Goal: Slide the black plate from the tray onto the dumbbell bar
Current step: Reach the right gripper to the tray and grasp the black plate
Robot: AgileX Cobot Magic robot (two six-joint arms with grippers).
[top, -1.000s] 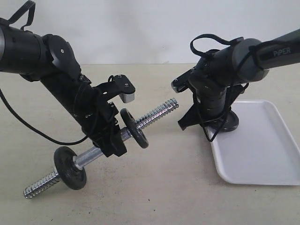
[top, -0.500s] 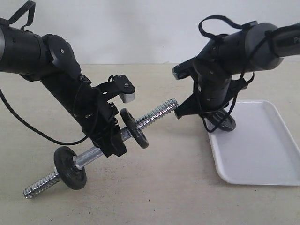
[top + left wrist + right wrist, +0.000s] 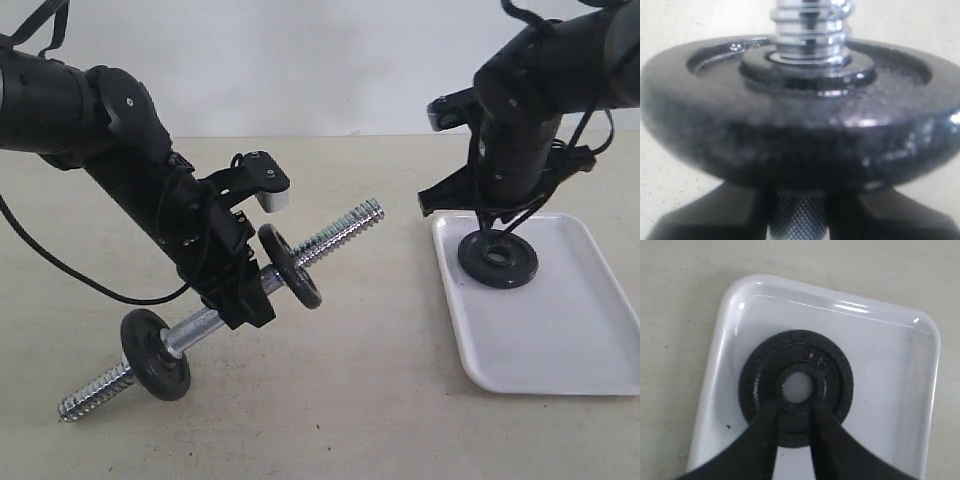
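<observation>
The black plate (image 3: 497, 259) lies flat on the white tray (image 3: 560, 335), near its back left corner. My right gripper (image 3: 488, 222) hovers above it, nearly shut, with nothing held. In the right wrist view its two dark fingers (image 3: 767, 427) reach over the plate (image 3: 830, 365) towards the hub, and the gripper (image 3: 794, 411) stands over the tray (image 3: 885, 340). My left gripper (image 3: 245, 292) is shut on the middle of the dumbbell bar (image 3: 345, 228) and holds it tilted, threaded end up and to the right. The bar (image 3: 810, 25) shows in the middle of the left wrist view, knurled between the gripper (image 3: 797, 212) fingers.
Two other black discs sit on the bar: one (image 3: 290, 265) right beside my left gripper, filling most of the left wrist view (image 3: 800, 130), and one (image 3: 155, 355) near the low end, which rests on the beige table (image 3: 350, 400).
My right arm has risen and moved right, away from the bar. The plate, tilted under the gripper before, now lies flat on the tray. The left arm and bar barely moved.
</observation>
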